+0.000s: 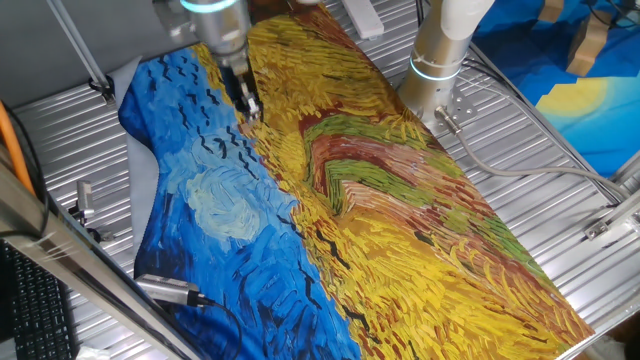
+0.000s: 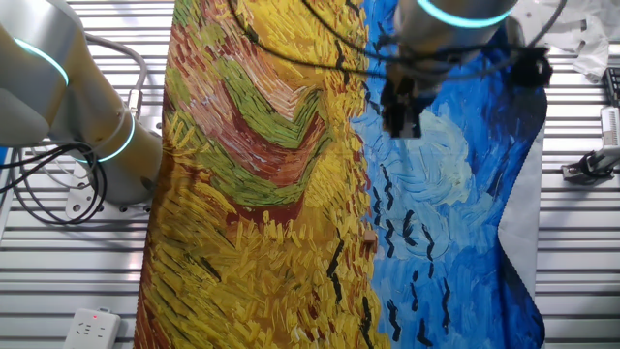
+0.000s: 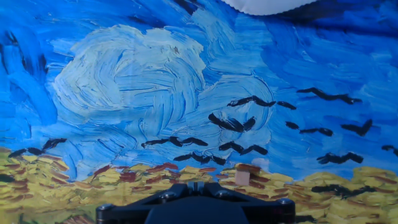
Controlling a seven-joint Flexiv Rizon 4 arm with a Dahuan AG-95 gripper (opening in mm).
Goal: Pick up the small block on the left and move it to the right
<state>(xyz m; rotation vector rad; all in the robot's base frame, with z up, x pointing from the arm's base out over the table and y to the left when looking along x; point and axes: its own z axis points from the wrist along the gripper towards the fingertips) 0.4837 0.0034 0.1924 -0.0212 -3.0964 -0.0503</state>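
The small tan block (image 3: 242, 178) sits on the painted cloth where the blue sky meets the yellow field. It also shows in the other fixed view (image 2: 369, 237) as a small brownish cube. My gripper (image 3: 196, 185) is at the bottom edge of the hand view, with its jaws closed together and nothing between them. The block lies a little to the right of the jaws and apart from them. In one fixed view the gripper (image 1: 247, 104) hangs over the far left part of the cloth. In the other fixed view the gripper (image 2: 401, 118) is above the blue area, beyond the block.
The painted cloth (image 1: 400, 220) covers the middle of the slatted metal table. The arm's base (image 1: 440, 60) stands at the far edge and also shows in the other fixed view (image 2: 87, 136). A metal tool (image 1: 168, 290) lies at the cloth's near left. A power strip (image 2: 92, 328) lies at a corner.
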